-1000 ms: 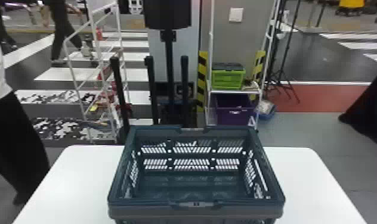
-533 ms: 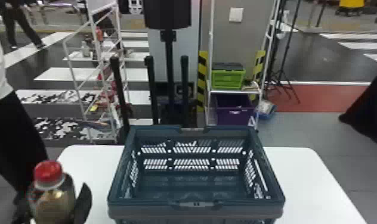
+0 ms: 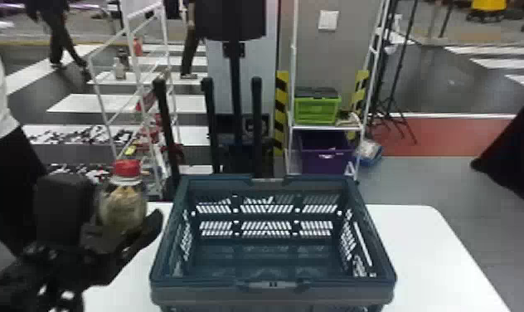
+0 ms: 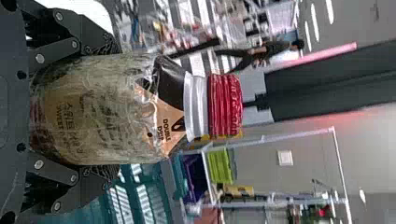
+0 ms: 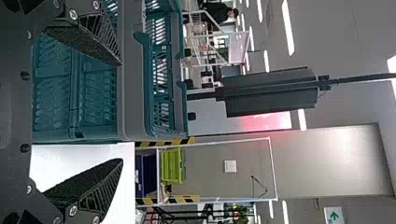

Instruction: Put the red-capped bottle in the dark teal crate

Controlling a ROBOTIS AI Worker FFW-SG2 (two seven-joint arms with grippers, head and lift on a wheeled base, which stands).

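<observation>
My left gripper [image 3: 122, 230] is at the left in the head view, shut on the red-capped bottle [image 3: 124, 199], which stands upright just left of the crate's left wall. In the left wrist view the gripper [image 4: 109, 112] has one finger on each side of the bottle [image 4: 107, 107], red cap outward. The dark teal crate [image 3: 273, 285] rests on the table with no item seen inside. In the right wrist view my right gripper [image 5: 122, 112] stands open with nothing between its fingertips, in front of the crate [image 5: 135, 93].
The white table [image 3: 423, 249] extends on both sides of the crate. Behind it stand a black post-like frame [image 3: 232, 124] and a white rack with a green crate [image 3: 317, 110] and a purple bin [image 3: 325, 155].
The left arm has come in from the lower left, carrying the bottle up and rightward towards the crate. The crate has kept its place.
</observation>
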